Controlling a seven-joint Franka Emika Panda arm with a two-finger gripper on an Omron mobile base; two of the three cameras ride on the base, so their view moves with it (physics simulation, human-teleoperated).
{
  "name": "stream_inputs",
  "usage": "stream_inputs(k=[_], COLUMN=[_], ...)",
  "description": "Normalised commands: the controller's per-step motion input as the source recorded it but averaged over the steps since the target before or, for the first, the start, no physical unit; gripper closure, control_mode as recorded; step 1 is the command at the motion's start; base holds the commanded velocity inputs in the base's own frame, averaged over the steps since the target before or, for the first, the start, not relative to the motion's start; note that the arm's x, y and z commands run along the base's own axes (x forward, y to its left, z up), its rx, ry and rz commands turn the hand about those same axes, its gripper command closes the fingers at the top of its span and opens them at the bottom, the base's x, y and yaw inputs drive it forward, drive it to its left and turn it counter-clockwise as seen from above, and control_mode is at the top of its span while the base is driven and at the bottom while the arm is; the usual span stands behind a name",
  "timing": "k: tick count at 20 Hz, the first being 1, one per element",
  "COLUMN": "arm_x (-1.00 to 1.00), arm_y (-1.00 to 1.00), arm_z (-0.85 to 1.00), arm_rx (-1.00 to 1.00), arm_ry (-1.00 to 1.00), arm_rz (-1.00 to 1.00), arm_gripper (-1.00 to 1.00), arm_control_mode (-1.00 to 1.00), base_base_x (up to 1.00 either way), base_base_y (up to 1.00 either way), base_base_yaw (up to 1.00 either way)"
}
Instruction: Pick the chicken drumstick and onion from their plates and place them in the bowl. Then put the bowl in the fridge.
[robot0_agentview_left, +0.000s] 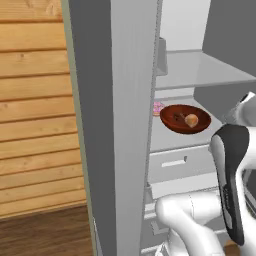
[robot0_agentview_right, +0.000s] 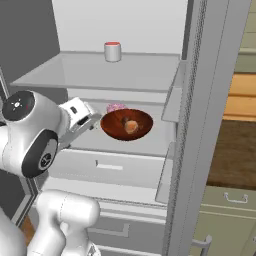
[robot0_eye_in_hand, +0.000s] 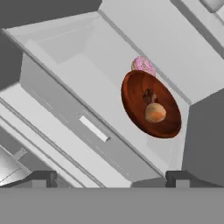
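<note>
Pincer (robot0_eye_in_hand: 109, 177) fingertips stand wide apart at the bottom of the hand view, with nothing between them; it hangs just outside the fridge (robot0_agentview_right: 150, 75), short of the bowl (robot0_agentview_right: 127, 124). A white drawer (robot0_agentview_right: 112, 167) with a pale handle sits below the shelf. On that shelf (robot0_agentview_right: 145, 145) rests the reddish-brown bowl, apart from the pincer. Inside it lie the orange-brown onion (robot0_eye_in_hand: 155, 113) and, just beside it, the darker chicken drumstick (robot0_eye_in_hand: 149, 96). Behind the bowl, touching or nearly touching its rim, a pink frosted doughnut (robot0_eye_in_hand: 143, 65) peeks out. Farther up, on the shelf above, stands a small grey can with a red top (robot0_agentview_right: 113, 51).
</note>
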Motion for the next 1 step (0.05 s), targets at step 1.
stream_inputs(k=[1], arm_x=[-0.71], arm_y=[0.0], arm_z=[0.7], arm_rx=[0.12], arm_ry=[0.0], arm_rz=[-0.21], arm_gripper=[-1.0], arm_control_mode=[-1.0], base_base_x=[0.0], base_base_y=[0.0], base_base_yaw=[0.0])
